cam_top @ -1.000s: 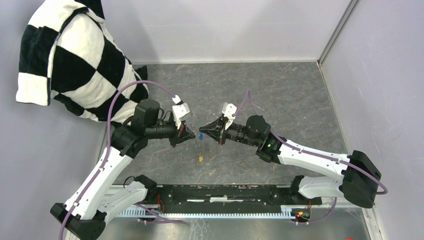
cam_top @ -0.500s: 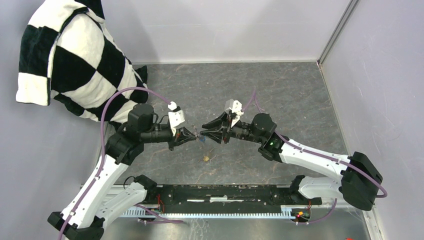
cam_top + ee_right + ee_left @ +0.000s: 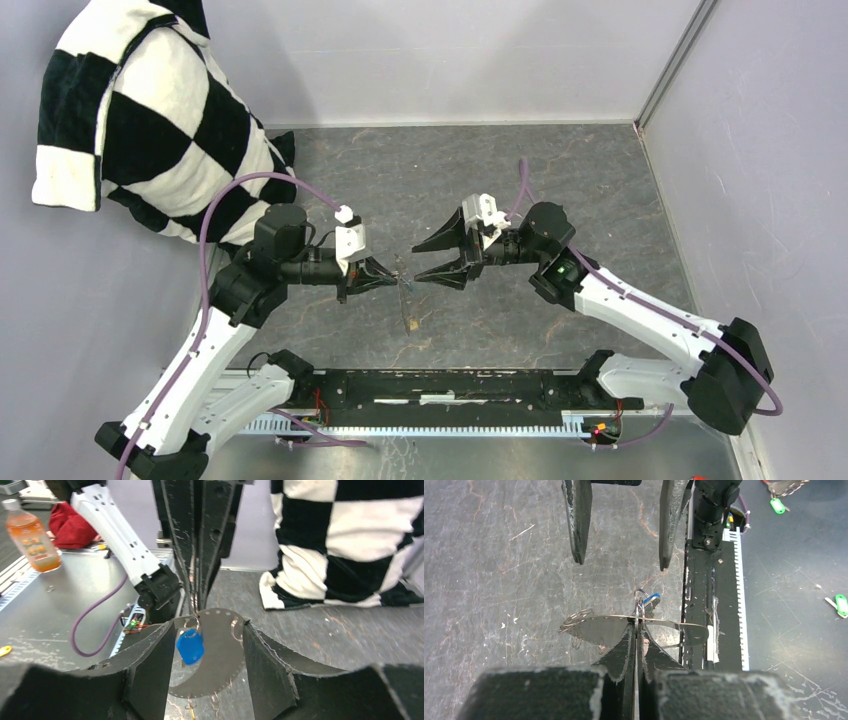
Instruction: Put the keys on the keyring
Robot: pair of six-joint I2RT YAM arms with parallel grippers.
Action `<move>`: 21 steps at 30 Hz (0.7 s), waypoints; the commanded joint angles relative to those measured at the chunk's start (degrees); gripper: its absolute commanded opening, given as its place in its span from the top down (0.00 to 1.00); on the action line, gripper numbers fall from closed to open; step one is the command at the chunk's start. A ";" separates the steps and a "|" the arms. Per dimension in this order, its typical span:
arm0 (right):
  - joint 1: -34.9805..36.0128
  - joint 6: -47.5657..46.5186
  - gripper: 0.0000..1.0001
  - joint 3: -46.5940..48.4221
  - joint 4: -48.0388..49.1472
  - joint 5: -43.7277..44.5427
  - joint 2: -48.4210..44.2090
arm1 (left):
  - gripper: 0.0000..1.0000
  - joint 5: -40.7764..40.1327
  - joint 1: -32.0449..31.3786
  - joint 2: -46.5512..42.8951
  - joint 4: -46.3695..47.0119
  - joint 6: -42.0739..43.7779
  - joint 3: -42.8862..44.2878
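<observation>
My left gripper (image 3: pixel 393 280) (image 3: pixel 638 625) is shut on the keyring (image 3: pixel 674 625), a thin grey metal plate seen nearly edge-on in the left wrist view. The plate (image 3: pixel 220 611) hangs below the left fingers (image 3: pixel 200 540) in the right wrist view. The blue-headed key (image 3: pixel 190 646) (image 3: pixel 650 601) dangles from the plate by a small ring. My right gripper (image 3: pixel 417 265) (image 3: pixel 210 630) stands open, its fingers either side of the blue key without touching it. The yellow-headed key (image 3: pixel 410 322) shows low beneath both grippers; I cannot tell whether it touches the table.
A black-and-white checkered cloth (image 3: pixel 140 120) (image 3: pixel 350 530) lies at the back left. Grey walls close the back and right. The black base rail (image 3: pixel 450 385) runs along the near edge. Off the table are an orange bottle (image 3: pixel 32 537) and green tags (image 3: pixel 840 604).
The right gripper has opened, let go of the blue key and drawn back to the right. The left gripper, still shut, shifted slightly left; the blue key now hangs from the plate.
</observation>
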 commanded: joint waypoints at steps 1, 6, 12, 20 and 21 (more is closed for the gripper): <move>-0.12 3.42 0.42 3.55 6.00 -7.66 2.59 | 0.98 4.96 -0.28 -0.09 2.04 3.97 2.93; 1.02 8.73 0.44 3.50 13.85 -10.15 4.82 | 0.98 5.09 -0.23 -0.27 2.00 4.32 2.97; 2.66 7.60 0.49 4.35 12.96 -9.30 6.35 | 0.98 6.31 -0.23 0.01 2.12 4.43 3.34; 3.26 8.65 0.73 5.51 13.06 -9.67 8.65 | 0.98 6.55 -0.23 -0.37 2.07 4.46 3.39; 3.28 8.68 0.78 5.45 13.16 -9.62 8.69 | 0.98 6.61 -0.28 -0.42 2.01 4.45 3.35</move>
